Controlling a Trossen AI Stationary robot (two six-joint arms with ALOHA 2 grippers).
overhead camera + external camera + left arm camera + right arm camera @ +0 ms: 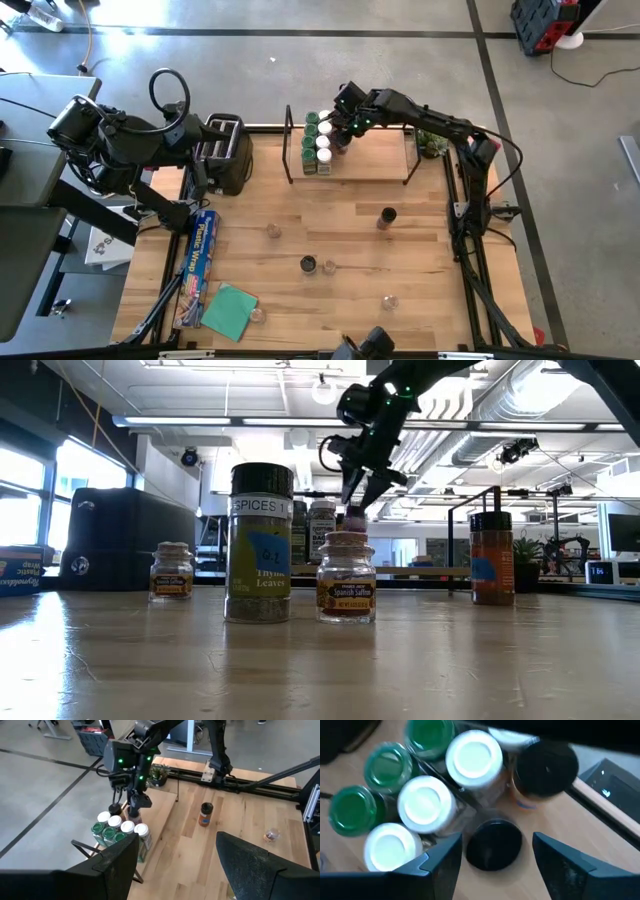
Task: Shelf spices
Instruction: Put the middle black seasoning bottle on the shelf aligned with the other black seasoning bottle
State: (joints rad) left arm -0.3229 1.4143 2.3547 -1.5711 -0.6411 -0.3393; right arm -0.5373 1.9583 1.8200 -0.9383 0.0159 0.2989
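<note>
The shelf (375,160) stands at the table's far edge. Several green- and white-topped spices (318,140) are packed together at its left end. My right gripper (497,847) hangs over them, pointing steeply down and open. Its fingers stand on either side of a black-topped jar (494,844) that sits upright on the shelf; they are clear of it. A second black-topped jar (545,767) stands just behind. More spices stand loose on the table (387,217) (308,264) (272,232). My left gripper (177,860) waits raised and open at the table's left.
A black toaster (225,150) stands left of the shelf and a small potted plant (432,143) at the shelf's right end. A plastic wrap box (198,265) and a green cloth (230,310) lie near the left front. Small clear jars (389,302) dot the table's middle.
</note>
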